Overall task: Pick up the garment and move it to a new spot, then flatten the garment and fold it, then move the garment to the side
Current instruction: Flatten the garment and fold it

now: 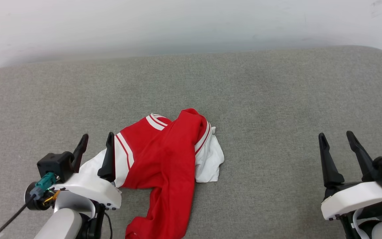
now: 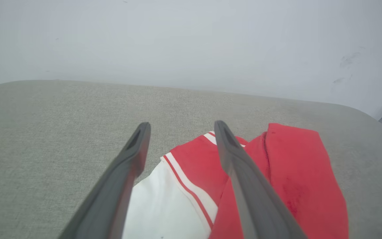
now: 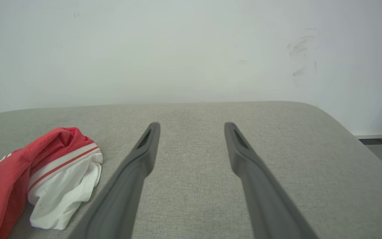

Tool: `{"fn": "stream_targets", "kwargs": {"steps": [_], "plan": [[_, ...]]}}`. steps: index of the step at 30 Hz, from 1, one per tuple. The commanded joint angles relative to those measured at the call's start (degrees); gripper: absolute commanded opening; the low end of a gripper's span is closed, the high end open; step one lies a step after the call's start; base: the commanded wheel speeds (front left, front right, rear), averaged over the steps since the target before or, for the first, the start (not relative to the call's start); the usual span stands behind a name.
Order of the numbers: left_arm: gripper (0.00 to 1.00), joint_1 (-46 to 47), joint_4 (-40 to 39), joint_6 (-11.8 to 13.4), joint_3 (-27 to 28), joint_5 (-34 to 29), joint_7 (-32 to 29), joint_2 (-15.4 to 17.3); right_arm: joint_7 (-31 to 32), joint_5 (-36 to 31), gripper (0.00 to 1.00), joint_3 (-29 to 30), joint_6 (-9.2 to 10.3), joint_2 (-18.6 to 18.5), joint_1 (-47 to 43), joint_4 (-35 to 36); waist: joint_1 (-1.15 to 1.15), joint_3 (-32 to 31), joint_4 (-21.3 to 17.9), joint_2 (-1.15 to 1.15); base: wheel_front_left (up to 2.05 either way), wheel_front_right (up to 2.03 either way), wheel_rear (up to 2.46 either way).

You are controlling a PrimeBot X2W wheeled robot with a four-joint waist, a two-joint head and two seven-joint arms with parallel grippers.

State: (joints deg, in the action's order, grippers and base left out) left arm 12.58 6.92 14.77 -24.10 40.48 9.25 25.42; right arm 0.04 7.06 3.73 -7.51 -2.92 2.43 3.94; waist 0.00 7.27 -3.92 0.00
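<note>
left claw (image 1: 98, 135) wide open above the garment (image 1: 164, 149), holding nothing.

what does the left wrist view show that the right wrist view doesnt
Left wrist, not right wrist: the left gripper, jaws open, above the garment where its flat white sleeve meets the striped trim.
Right wrist, not left wrist: the right gripper, jaws open, above bare grey cushion, and a bunched white sleeve at the garment's edge.
Both: the crumpled red garment, the grey cushion and the pale wall.
</note>
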Motion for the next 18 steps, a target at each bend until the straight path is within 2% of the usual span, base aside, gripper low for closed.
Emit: {"fn": "stream_targets", "kwargs": {"steps": [1, 4, 10, 15, 18], "plan": [[1.00, 0.7, -0.8, 0.6, -0.2, -1.3, 1.4, 0.0, 0.5, 0.6, 1.00, 0.5, 0.04, 0.1, -0.4, 0.1, 0.00, -0.3, 0.1, 0.00, 0.00, 0.00, 0.00], [1.00, 0.4, -3.1, 1.3, -0.6, -3.7, 3.6, -0.3, 2.4, 2.0, 1.00, 1.5, 0.03, 0.1, -0.3, -0.6, 0.00, -0.7, 0.6, 0.00, 0.00, 0.00, 0.00], [1.00, -0.9, -7.2, 2.6, -1.3, -7.3, 5.0, -0.3, 11.1, 3.6, 1.00, 3.0, 0.03, 0.1, 1.6, -2.9, 0.00, -0.3, 3.0, 0.00, 0.00, 0.00, 0.00], [1.00, -1.5, -9.3, 2.9, -2.1, -8.5, 5.2, -0.8, 23.5, 5.8, 1.00, 0.6, 0.03, 0.0, 5.4, -6.5, 0.00, 0.7, 6.5, 0.00, 0.00, 0.00, 0.00], [1.00, -1.2, -9.7, 3.0, -2.6, -8.6, 5.3, -1.4, 31.1, 7.4, 1.00, -2.8, 0.04, -1.8, 8.1, -8.8, 0.00, 1.4, 8.8, 0.00, 0.00, 0.00, 0.00]]}}
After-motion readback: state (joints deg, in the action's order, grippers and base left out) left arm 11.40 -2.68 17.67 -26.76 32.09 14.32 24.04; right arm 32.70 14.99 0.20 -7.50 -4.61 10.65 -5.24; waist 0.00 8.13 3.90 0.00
